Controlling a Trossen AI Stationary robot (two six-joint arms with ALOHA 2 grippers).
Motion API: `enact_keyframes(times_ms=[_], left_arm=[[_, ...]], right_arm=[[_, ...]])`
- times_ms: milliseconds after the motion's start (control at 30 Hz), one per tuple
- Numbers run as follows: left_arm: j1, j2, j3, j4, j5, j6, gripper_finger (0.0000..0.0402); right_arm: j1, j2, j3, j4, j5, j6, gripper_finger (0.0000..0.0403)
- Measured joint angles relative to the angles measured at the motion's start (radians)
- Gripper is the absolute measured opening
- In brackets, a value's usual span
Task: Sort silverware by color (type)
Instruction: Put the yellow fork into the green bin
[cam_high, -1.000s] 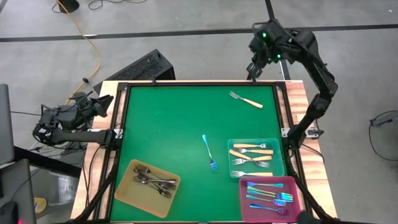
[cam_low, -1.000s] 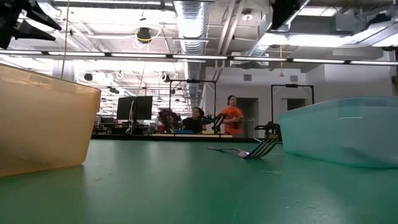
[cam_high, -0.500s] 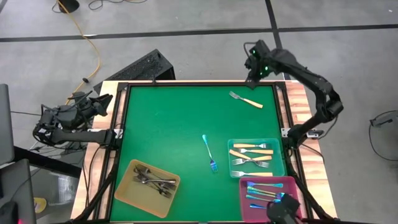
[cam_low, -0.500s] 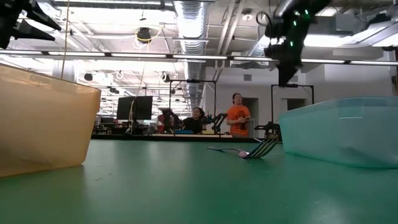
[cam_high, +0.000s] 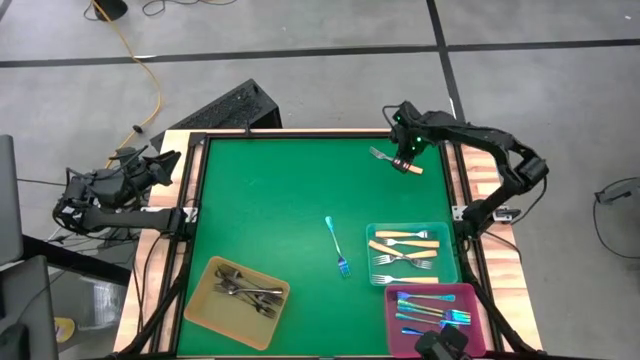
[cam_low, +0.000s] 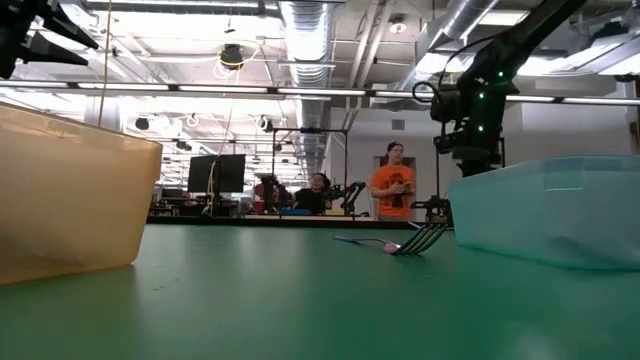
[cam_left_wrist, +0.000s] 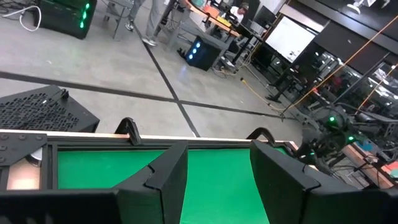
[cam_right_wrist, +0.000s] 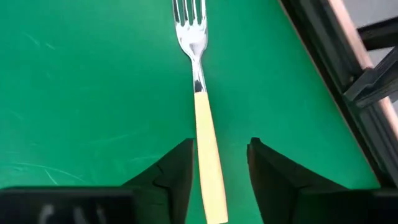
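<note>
fork — silver tines, cream handle — lies between spread right gripper fingers.

A robotics lab: exposed ceiling ducts, monitors, workbenches and people behind.

Right hand now down over cream-handled fork.

Cream-handle fork end cut off by frame edge, btwn right pincer fingers.
</note>
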Motion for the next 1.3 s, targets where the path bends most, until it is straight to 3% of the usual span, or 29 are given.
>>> enact_keyframes(times_ms=[300,533,733,1000,1300], left_arm=[[0.0,0.0,0.0,0.0,-0.014,-0.011,0.0158],[0.0,0.0,0.0,-0.001,-0.019,-0.011,0.0158],[0.0,0.0,0.0,-0.003,-0.022,-0.011,0.0158],[0.0,0.0,0.0,-0.007,-0.022,-0.011,0.0158],[0.0,0.0,0.0,-0.008,-0.024,-0.011,0.0158]], right_arm=[[0.0,0.078,0.0,-0.034,0.003,0.04,0.0251],[0.006,0.168,0.0,-0.069,0.051,0.057,0.0255],[0.004,0.171,0.002,-0.123,0.093,0.058,0.0254],[-0.002,0.171,0.0,-0.163,0.113,0.062,0.0236],[-0.002,0.171,0.0,-0.182,0.139,0.076,0.0161]])
